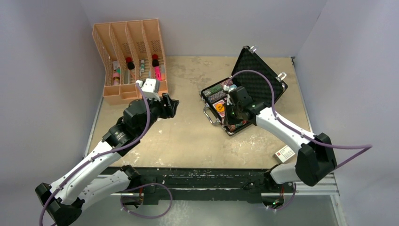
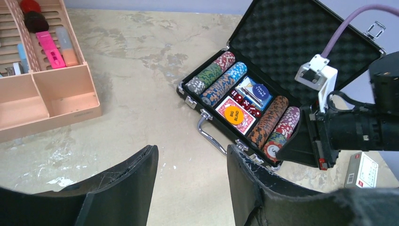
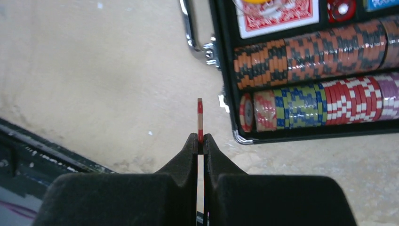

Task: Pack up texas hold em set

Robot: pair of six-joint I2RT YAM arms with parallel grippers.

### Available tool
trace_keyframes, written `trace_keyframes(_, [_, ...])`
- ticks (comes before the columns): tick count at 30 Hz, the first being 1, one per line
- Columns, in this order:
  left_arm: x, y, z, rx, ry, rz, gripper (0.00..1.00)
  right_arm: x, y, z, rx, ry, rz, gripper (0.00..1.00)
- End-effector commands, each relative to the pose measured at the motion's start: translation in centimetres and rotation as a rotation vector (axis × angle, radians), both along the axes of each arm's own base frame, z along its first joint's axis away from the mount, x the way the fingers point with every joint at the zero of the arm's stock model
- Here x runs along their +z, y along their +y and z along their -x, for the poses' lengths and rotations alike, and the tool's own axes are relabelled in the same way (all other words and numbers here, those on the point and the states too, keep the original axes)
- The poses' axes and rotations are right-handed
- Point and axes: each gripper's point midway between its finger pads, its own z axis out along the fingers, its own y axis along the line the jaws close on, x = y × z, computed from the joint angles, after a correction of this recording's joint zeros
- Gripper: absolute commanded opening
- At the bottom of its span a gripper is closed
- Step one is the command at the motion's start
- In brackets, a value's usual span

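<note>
red-and-white chip (image 3: pixel 200 120), thin, hard and slick, stands on edge, clamped tight in the right gripper (image 3: pixel 201 140) just outside the open case (image 2: pixel 291 42) on the table (image 1: pixel 188 136). only its rim seems caught, so it may pivot. left gripper (image 2: pixel 191 155) gapes, holding nothing.

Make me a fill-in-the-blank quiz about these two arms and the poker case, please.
The right pincer grips one ____.
The left pincer is ____ and empty.
The deck in the case has a ____ back.
The rack is coloured ____.
Missing: chip; open; red; orange.
</note>
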Motion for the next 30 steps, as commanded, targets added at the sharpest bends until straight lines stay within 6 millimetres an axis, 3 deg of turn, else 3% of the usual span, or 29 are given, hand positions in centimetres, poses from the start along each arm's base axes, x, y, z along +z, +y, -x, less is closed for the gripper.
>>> trace_keyframes(1, [1.4, 0.5, -0.2, 0.034, -0.029, 0.036, 0.55, -2.1, -2.5, 0.8, -0.099, 0.081, 0.130, 0.00])
trace_keyframes(11, [1.2, 0.6, -0.3, 0.044, -0.026, 0.025, 0.55, -4.1, -3.7, 0.9, -0.131, 0.131, 0.220, 0.00])
trace_keyframes(15, [1.1, 0.6, -0.4, 0.044, -0.025, 0.021, 0.55, -3.8, -4.6, 0.4, -0.181, 0.109, 0.262, 0.00])
trace_keyframes(30, [1.1, 0.6, -0.4, 0.042, -0.029, 0.019, 0.55, -4.2, -4.6, -0.5, -0.167, 0.111, 0.303, 0.02])
